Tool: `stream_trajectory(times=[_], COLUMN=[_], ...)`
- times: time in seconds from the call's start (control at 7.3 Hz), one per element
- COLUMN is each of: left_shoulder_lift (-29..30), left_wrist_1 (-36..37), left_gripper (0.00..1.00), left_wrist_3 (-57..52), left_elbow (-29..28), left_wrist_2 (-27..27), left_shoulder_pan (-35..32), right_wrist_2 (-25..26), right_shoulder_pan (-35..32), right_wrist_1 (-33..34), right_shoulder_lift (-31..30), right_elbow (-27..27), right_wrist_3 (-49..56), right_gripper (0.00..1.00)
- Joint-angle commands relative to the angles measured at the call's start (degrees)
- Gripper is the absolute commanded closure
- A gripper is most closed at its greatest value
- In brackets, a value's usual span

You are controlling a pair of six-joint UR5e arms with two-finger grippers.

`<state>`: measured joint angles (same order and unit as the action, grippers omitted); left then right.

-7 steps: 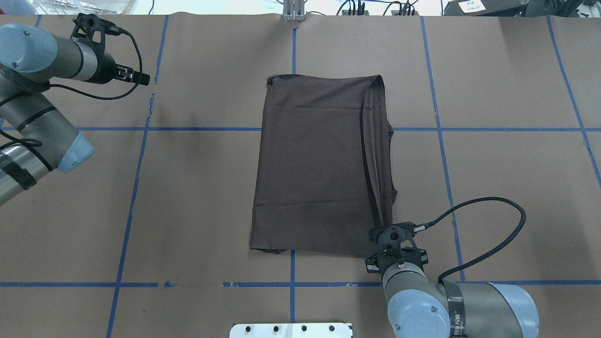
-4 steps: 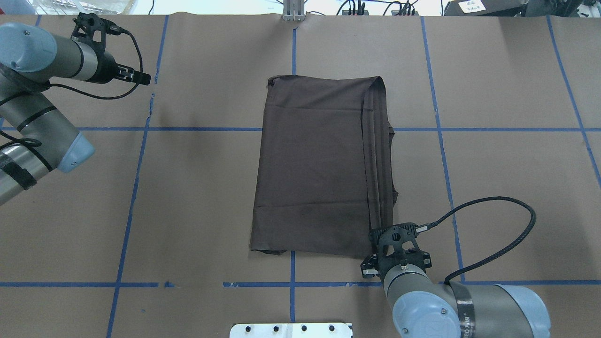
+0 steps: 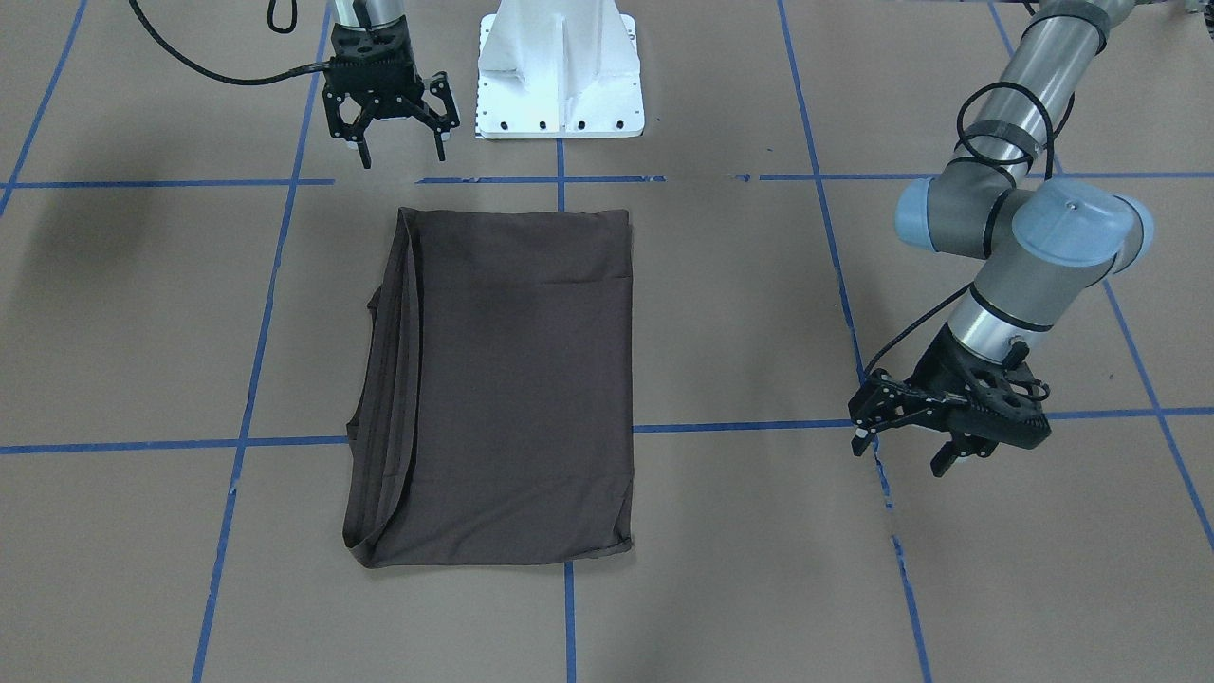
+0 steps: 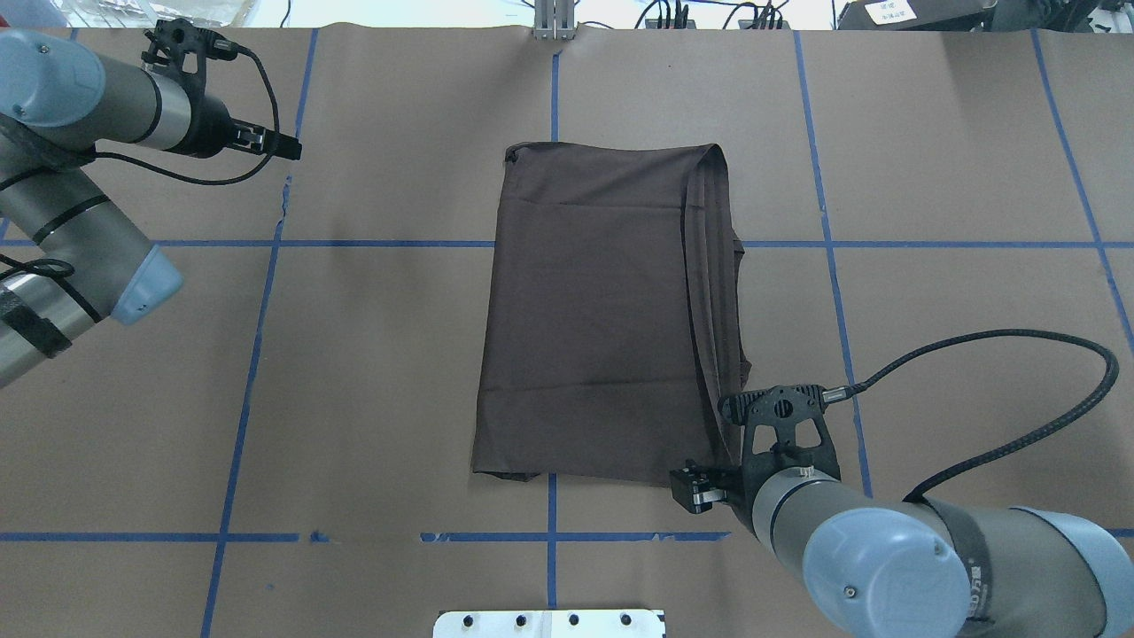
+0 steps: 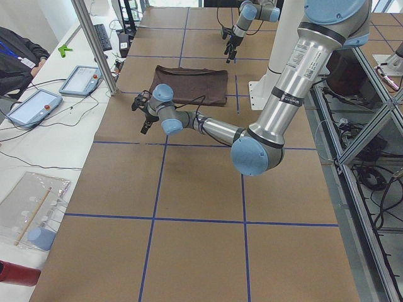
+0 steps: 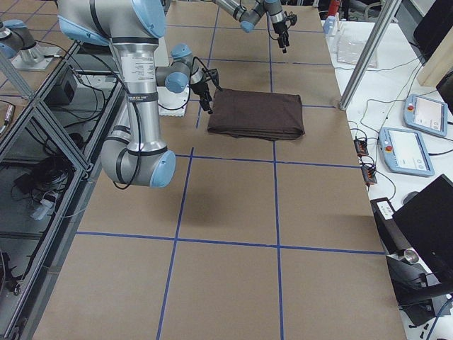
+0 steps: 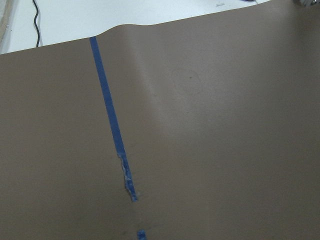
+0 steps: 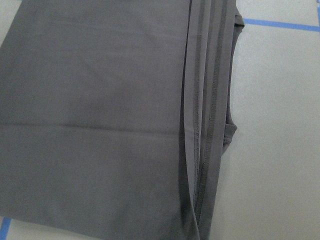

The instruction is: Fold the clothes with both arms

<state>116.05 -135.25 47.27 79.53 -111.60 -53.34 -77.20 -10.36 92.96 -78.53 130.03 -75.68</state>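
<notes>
The clothes are one dark brown T-shirt (image 4: pixel 602 310), folded into a flat rectangle at the table's middle, also seen in the front-facing view (image 3: pixel 503 379). Its stacked hem edges (image 8: pixel 205 125) run down the side nearest my right arm. My right gripper (image 3: pixel 403 152) hovers open and empty just off the shirt's corner nearest the robot; from overhead the wrist (image 4: pixel 780 443) covers most of it. My left gripper (image 3: pixel 899 455) is open and empty over bare paper, far from the shirt. The overhead view shows that gripper (image 4: pixel 275 146) at the far left. Collar, logo and tags are hidden.
Brown paper with blue tape lines (image 4: pixel 549 536) covers the table. The white base pedestal (image 3: pixel 560 66) stands behind the shirt. A torn tape strip (image 7: pixel 127 180) lies under the left wrist. Tablets (image 5: pixel 82 78) and a person's sleeve (image 5: pixel 19 50) are beyond the far edge.
The right wrist has swung round beside the shirt's near corner, its cable looping wider to the right. The left gripper has shifted slightly toward the shirt. The shirt has not moved.
</notes>
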Motion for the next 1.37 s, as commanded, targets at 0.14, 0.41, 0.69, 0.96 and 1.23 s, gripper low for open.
stream_trajectory(times=[0.14,0.41,0.69,0.96,1.23], left_shoulder_lift=[-1.51,-6.6,-8.56,-8.38,-8.03], left_wrist_1=[0.33,2.78,2.8,2.8,2.8], left_gripper=[0.0,0.0,0.12,0.45,0.45], left_wrist_3=[13.86,27.45,42.21,50.01,50.02], left_elbow=[8.59,20.61,25.14,24.28,23.05], left_wrist_2=[0.32,4.34,11.81,17.97,17.99], left_shoulder_pan=[8.49,17.7,26.76,33.54,36.54], right_wrist_2=[-4.87,-4.8,-4.01,-3.92,-3.31], right_shoulder_pan=[-2.21,-2.21,-2.21,-2.91,-2.91], right_wrist_1=[-11.55,-19.45,-25.19,-25.2,-25.28], right_shoulder_lift=[-0.66,-3.01,-5.05,-4.96,-4.96], right_elbow=[0.05,0.13,0.13,0.05,-0.13], right_wrist_3=[-6.97,-17.27,-24.41,-24.7,-24.7], right_gripper=[0.0,0.0,0.0,0.0,0.0])
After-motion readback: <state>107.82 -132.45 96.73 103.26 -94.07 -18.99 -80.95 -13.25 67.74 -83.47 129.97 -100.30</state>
